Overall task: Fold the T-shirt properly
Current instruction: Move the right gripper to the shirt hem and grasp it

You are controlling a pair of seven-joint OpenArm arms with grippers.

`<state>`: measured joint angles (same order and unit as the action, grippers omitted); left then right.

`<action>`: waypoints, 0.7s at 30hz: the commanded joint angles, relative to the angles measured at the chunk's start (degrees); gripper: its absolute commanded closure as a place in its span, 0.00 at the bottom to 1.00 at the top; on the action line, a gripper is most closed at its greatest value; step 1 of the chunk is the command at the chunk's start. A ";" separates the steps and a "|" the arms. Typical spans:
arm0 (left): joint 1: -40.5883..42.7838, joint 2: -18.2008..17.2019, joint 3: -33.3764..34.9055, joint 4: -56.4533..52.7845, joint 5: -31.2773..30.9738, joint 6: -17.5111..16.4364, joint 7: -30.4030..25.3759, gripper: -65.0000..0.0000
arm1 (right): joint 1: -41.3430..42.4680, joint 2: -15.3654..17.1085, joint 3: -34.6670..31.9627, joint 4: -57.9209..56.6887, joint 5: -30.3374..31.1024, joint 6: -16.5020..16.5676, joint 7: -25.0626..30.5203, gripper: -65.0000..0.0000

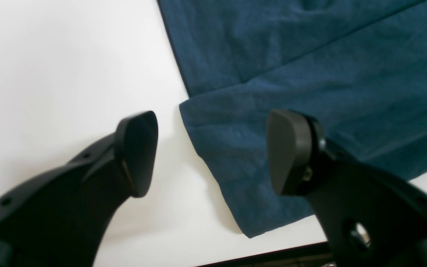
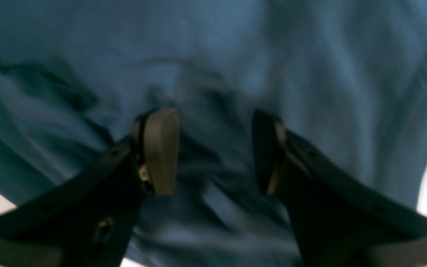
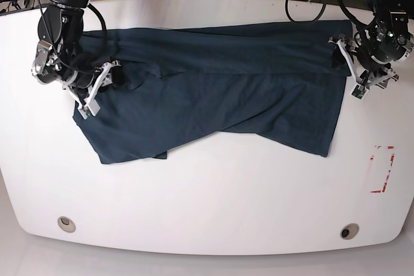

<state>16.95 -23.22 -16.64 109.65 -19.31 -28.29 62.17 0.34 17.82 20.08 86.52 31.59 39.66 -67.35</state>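
The dark navy-teal T-shirt (image 3: 226,95) lies spread and wrinkled across the white table (image 3: 207,198), with one flap folded diagonally over its middle. At its left end, my right gripper (image 3: 103,85) is low over the cloth. In the right wrist view that gripper (image 2: 213,152) is open, with a bunched fold of the T-shirt (image 2: 213,74) between its fingers (image 2: 159,150). My left gripper (image 3: 346,66) hovers at the shirt's right edge. It (image 1: 213,152) stands open, straddling a corner of the T-shirt (image 1: 310,74) without touching it.
A red marking (image 3: 383,169) sits on the table at the right. Two round holes (image 3: 65,223) (image 3: 349,231) lie near the front edge. Cables run behind the far edge. The table's dark edge (image 1: 272,256) shows close under the left gripper.
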 commanded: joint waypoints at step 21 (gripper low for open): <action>-0.55 -0.82 -0.28 0.73 -0.07 0.21 -0.50 0.34 | 1.02 -0.99 -1.48 0.82 -3.51 0.34 3.57 0.58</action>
<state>16.86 -23.20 -16.60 109.60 -19.31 -28.27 62.15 0.34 17.12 18.33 86.50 28.03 39.68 -64.95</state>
